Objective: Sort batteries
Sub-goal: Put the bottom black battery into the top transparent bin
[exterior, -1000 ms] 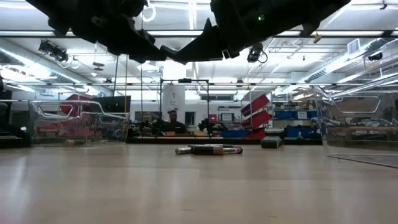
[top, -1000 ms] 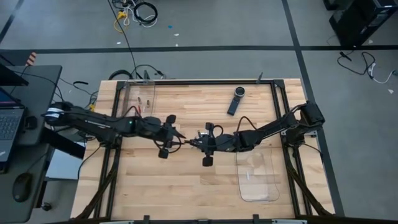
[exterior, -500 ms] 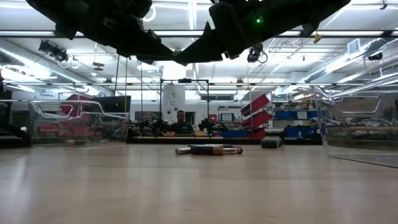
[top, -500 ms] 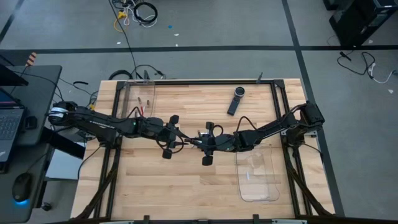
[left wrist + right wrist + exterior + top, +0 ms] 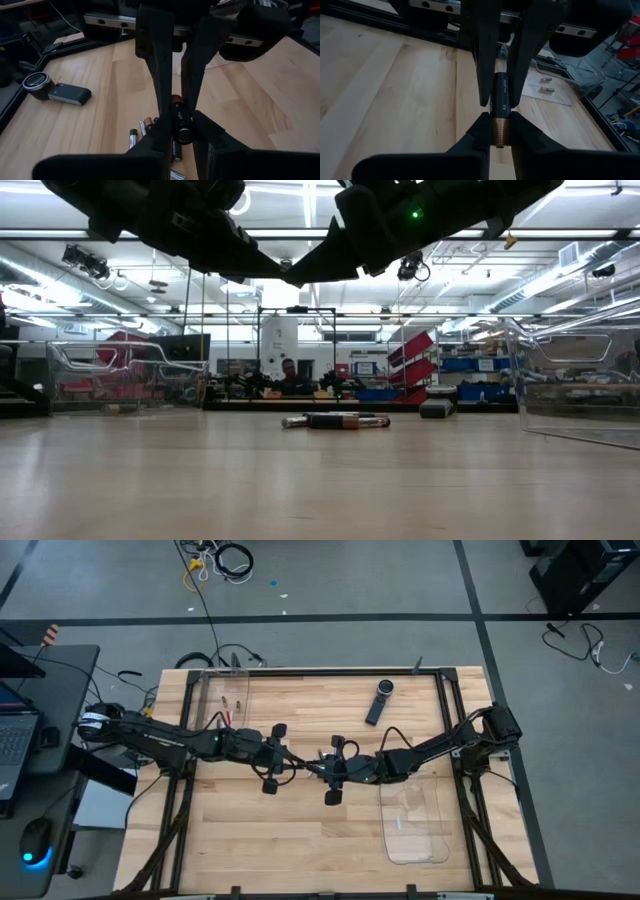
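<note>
1. Your left tool (image 5: 288, 766) and right tool (image 5: 313, 771) meet tip to tip above the middle of the table (image 5: 300, 840).
2. One AA battery (image 5: 499, 102) spans both tools. The right tool clenches its copper end; the left tool's fingers (image 5: 156, 75) pinch its black body from the far side.
3. Both tools are grasping that battery, off the table.
4. More batteries (image 5: 145, 131) lie loose on the table just below the tools.
5. Beyond the tools lies a black device (image 5: 379, 701).
6. A clear tray (image 5: 414, 825) sits beside the right tool; another tray (image 5: 222, 700) behind the left arm holds two batteries.
</note>
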